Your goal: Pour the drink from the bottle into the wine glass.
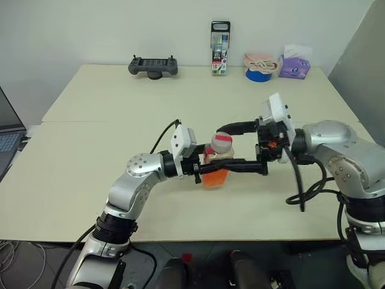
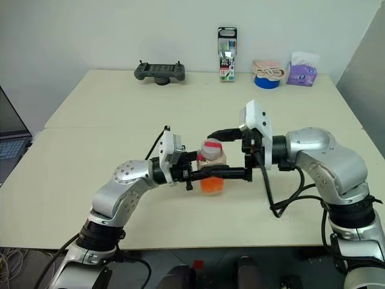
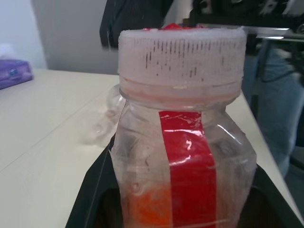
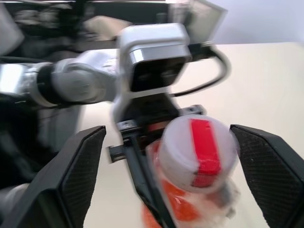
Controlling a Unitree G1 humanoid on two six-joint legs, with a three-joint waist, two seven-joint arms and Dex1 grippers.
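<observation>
My left gripper (image 1: pixel 209 168) is shut on the body of the bottle (image 1: pixel 218 158) and holds it upright just above the middle of the table (image 1: pixel 90 180). The orange drink (image 1: pixel 215 177) fills the bottle's lower part. The pale cap (image 3: pixel 183 57) with its red strip is on. My right gripper (image 4: pixel 175 166) comes in from the right and stands open, one finger on each side of the cap (image 4: pixel 197 152) with gaps between. A blurred clear shape (image 3: pixel 102 118) lies beside the bottle in the left wrist view; I cannot tell what it is. The wine glass is out of view.
Along the table's far edge stand a black game controller (image 1: pixel 153 65), a tall marker pack (image 1: pixel 220 48), a blue tape roll (image 1: pixel 260 73) and a purple tissue box (image 1: pixel 295 65). A laptop (image 1: pixel 9 138) sits off the left edge.
</observation>
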